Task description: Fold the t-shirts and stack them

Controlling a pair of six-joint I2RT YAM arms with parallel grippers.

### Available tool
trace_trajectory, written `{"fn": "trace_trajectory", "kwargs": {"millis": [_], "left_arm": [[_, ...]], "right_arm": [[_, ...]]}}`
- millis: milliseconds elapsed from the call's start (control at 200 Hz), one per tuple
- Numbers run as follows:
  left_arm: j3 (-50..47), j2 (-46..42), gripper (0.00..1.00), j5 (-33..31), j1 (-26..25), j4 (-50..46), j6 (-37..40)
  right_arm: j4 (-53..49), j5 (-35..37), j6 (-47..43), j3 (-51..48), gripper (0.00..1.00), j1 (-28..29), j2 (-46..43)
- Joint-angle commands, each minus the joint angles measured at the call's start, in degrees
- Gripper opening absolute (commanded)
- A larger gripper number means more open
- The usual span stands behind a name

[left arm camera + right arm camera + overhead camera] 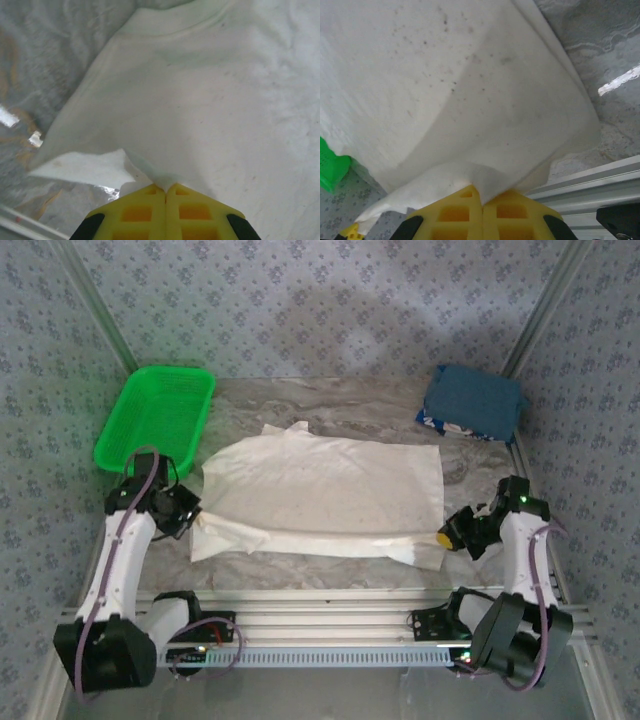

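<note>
The white shirt (320, 495) lies spread across the middle of the table (480, 475), plain side up, with a narrow doubled band of cloth along its near edge. It stretches between the two grippers, each at one near corner.

The left gripper (185, 512) sits at the shirt's near left corner. In the left wrist view its yellow fingers (145, 212) are pressed together with no gap, and a small peak of white cloth is pinched at the tips of the gripper (165, 189). From there the shirt (200, 100) rises away taut, with a loose flap folded over to the left and a curved seam near the top.

The right gripper (445, 537) is at the near right corner. Its fingers (510, 210) are likewise closed tight on the shirt's edge: cloth is bunched at the gripper's (481, 191) tips, and the fabric (470, 85) slopes up and away from them with a soft crease. The table's metal rail (590, 182) runs just to the right, and a bit of the green basket (332, 172) shows at the left.

The blue shirt (472, 403) lies folded in the far right corner, well apart from the white one. The basket (120, 435) stands at the far left, just beside the white shirt's far left corner — whether they touch I cannot tell.
</note>
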Motion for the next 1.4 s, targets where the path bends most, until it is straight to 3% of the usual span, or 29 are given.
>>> {"fn": "trace_trajectory", "kwargs": {"millis": [0, 380, 1394], "left_arm": [[3.4, 3.9, 0.0, 2.0, 0.1, 5.0, 4.7], [10.8, 16.6, 0.0, 3.1, -0.8, 7.3, 12.2], [21.2, 34.6, 0.0, 2.3, -3.3, 8.5, 20.5]], "right_arm": [[1.0, 2.1, -3.2, 1.6, 0.0, 0.2, 2.1], [4.6, 4.5, -6.6, 5.8, 0.0, 0.7, 10.8], [10.0, 8.2, -8.6, 8.0, 0.0, 3.2, 21.3]]}}
